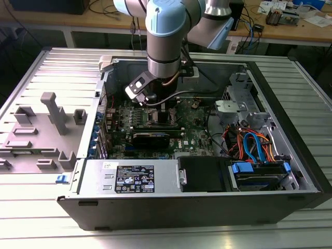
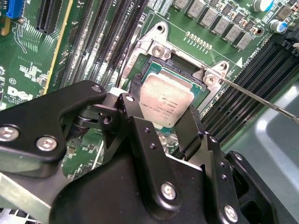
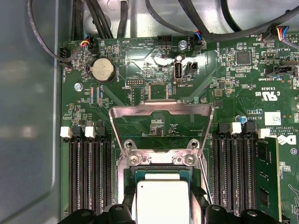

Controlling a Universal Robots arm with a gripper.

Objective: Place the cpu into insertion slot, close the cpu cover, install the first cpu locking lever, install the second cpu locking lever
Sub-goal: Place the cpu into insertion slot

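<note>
Grey-topped cpu (image 2: 166, 100) is clamped between the jaws of the gripper (image 2: 164, 99), at the slot (image 2: 156, 49); whether it is seated is unclear. The cover (image 3: 161, 108) stands open. It likely needs lowering level and square, without pressing.

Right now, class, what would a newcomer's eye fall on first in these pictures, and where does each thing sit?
In the exterior view, the light-blue robot arm reaching down into the open computer case dominates. In the second wrist view, the black gripper clasps the cpu right at the insertion slot. In the first wrist view, the cpu cover is swung open beyond the slot.
</note>
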